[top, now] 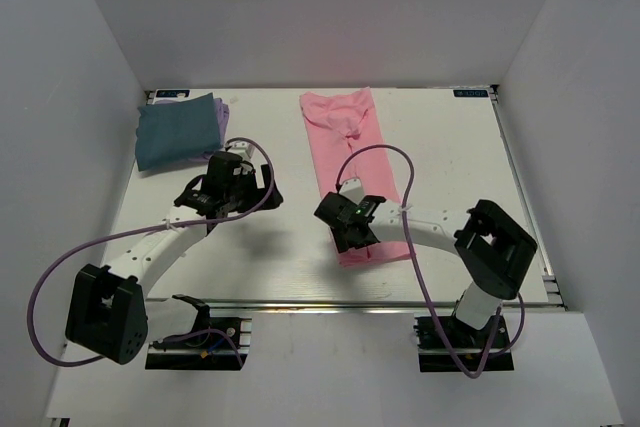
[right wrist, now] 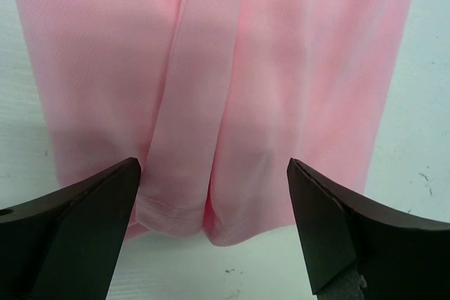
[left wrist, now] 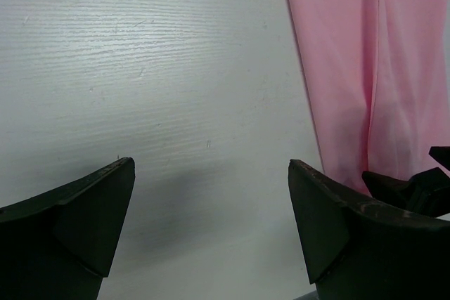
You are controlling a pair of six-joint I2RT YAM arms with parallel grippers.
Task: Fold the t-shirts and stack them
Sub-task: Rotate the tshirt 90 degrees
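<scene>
Dark teal t-shirt (top: 175, 134) folded at the surface's (top: 280, 247) back-left corner, lavender t-shirt (top: 223, 110) peeking at its right edge, left end effector (left wrist: 211, 173) wide over bare surface, pink t-shirt (top: 350, 152) folded lengthwise mid-surface, right end effector (right wrist: 214, 166) wide over its near hem, corner labels (top: 168, 95) unreadable

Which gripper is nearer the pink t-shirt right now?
Right. The right gripper is open directly above the pink t-shirt, at its near hem; the left gripper is open over bare table, off the shirt's left edge.
</scene>
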